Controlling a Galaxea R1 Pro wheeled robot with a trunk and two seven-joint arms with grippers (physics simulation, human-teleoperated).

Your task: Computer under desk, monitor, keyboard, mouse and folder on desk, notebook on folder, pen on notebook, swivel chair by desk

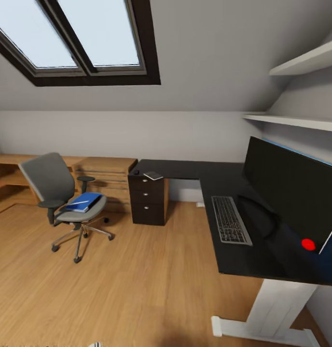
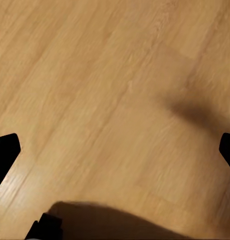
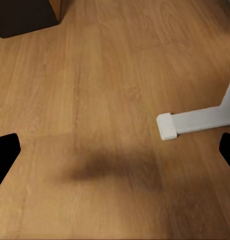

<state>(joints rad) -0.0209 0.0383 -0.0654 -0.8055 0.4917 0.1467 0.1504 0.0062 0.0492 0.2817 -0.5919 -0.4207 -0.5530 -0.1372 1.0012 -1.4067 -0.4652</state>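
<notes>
The swivel chair (image 1: 55, 193) stands on the floor left of the desk (image 1: 185, 169), with the blue folder (image 1: 84, 201) on its seat. A thin white streak across the folder looks like the pen (image 1: 78, 203). The monitor (image 1: 286, 190) stands on the desk's right wing, and the keyboard (image 1: 230, 220) lies in front of it. The grey notebook (image 1: 153, 176) rests above the drawer unit (image 1: 147, 200), beside a small dark object that may be the mouse (image 1: 136, 172). The computer is out of view. My left gripper (image 2: 115, 150) and right gripper (image 3: 115, 150) hang open over bare floor.
A low light-wood cabinet (image 1: 105, 176) runs along the back wall behind the chair. The desk's white pedestal foot (image 1: 262, 332) (image 3: 195, 122) sits on the wood floor near my right gripper. Wall shelves (image 1: 306, 62) hang above the monitor. A red dot (image 1: 308, 244) marks the monitor's lower corner.
</notes>
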